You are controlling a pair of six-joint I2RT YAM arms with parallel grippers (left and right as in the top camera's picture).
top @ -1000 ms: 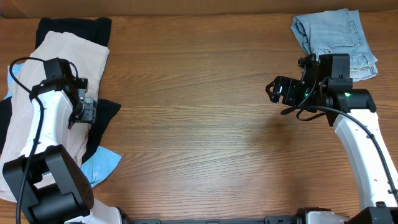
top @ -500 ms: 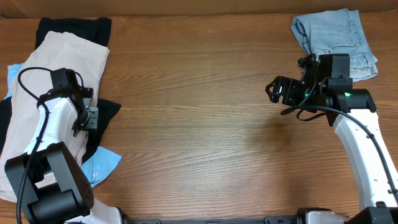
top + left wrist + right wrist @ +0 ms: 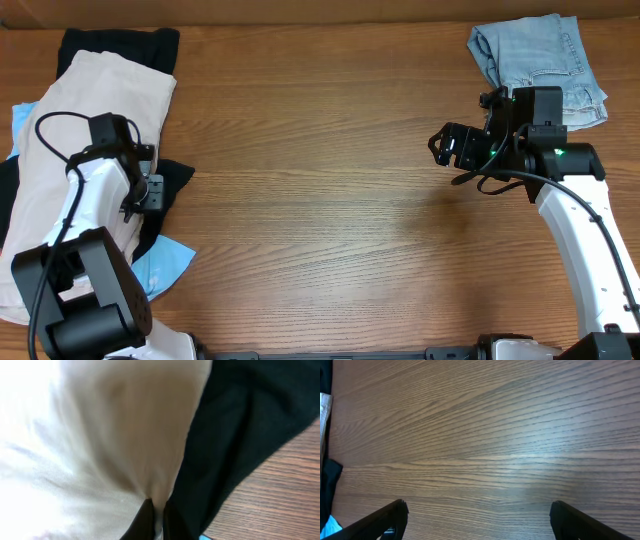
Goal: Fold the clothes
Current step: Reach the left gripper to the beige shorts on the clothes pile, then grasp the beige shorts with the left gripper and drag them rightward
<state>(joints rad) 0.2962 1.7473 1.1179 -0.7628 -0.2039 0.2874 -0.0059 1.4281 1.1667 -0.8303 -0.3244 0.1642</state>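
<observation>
At the left edge of the table (image 3: 320, 210), the left gripper (image 3: 156, 512) is pinched shut on a fold of the cream cloth (image 3: 100, 90). It has slid a little toward the middle of the table since a second ago, but the cream cloth has hardly moved. So the pull looks like it is just starting. Black cloth (image 3: 178, 178) and blue cloth (image 3: 165, 262) lie under it at the same edge. The right gripper (image 3: 447, 155) hangs wide open and empty over the table's right side. Folded jeans (image 3: 540, 60) sit at the table's far right corner.
</observation>
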